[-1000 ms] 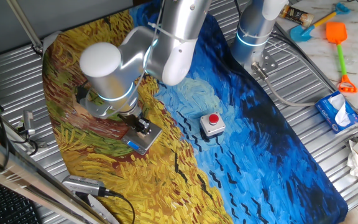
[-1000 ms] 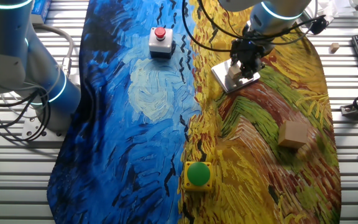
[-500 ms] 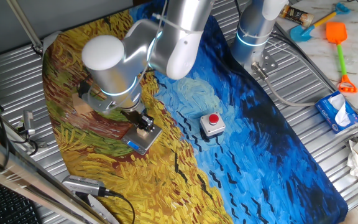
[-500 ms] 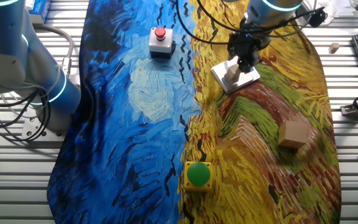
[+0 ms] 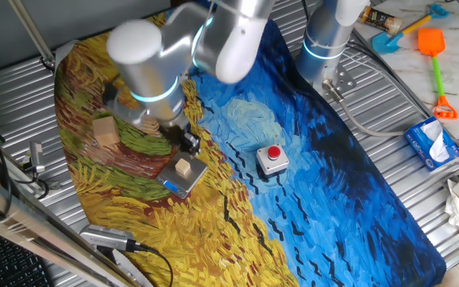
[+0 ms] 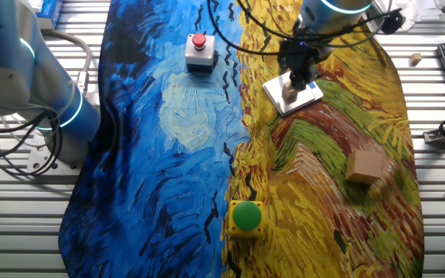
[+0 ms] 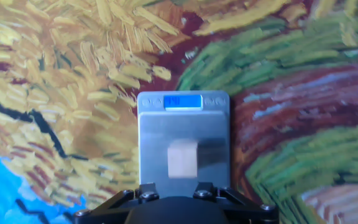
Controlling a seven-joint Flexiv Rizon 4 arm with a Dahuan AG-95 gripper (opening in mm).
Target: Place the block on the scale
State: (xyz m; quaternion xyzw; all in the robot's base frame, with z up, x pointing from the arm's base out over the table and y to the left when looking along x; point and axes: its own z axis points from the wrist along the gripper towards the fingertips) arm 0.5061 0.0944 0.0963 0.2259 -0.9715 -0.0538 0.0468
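Hand view looks straight down on the scale (image 7: 183, 148), and I see the block (image 7: 183, 158) sitting on its silver plate, roughly at the middle and a little toward the edge away from the blue display strip. Only the dark base of my gripper shows at the bottom of that view, so I cannot tell there whether the fingers are spread or pressed together.

From one fixed view, the gripper (image 5: 188, 143) hangs just above the scale (image 5: 180, 176), apart from the block (image 5: 182, 167), which stands free on the plate; the jaw gap is too small and dark for me to read. From the other fixed view, the block (image 6: 289, 91) shows as a pale spot on the scale (image 6: 293, 96) beneath the gripper (image 6: 297, 76).

Relative to the scale, the larger wooden block (image 5: 105, 131) lies well apart on the painted cloth covering the tabletop (image 5: 349, 199), and the grey box with the red button (image 5: 272, 159) sits on the blue side.
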